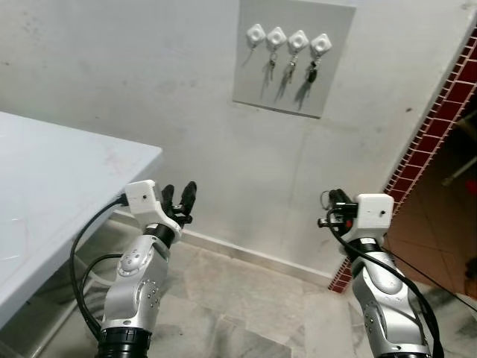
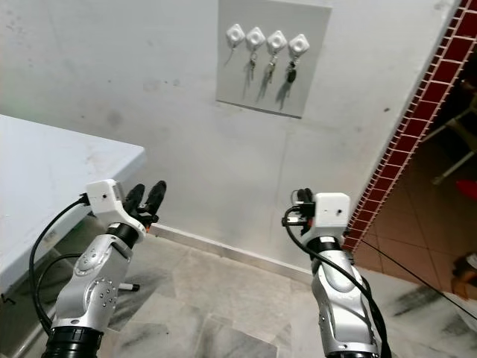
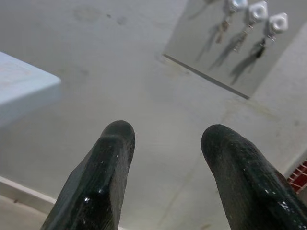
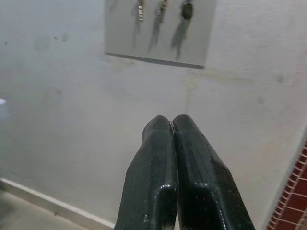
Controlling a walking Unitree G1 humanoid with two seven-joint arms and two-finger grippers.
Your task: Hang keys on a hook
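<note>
A grey board is fixed high on the white wall and carries a row of white hooks. Keys dangle from the three right-hand hooks; the leftmost hook looks bare. The same keys show at the edge of the right wrist view. My left gripper is raised low in front of the wall, far below the board, its fingers spread open with nothing between them. My right gripper is held at a similar height to the right, its fingers pressed shut; they hold a key ring.
A white table stands on my left, its corner close to the left arm. A red tiled wall edge runs down on the right, with a red-brown floor beyond. Grey marble floor lies between the arms.
</note>
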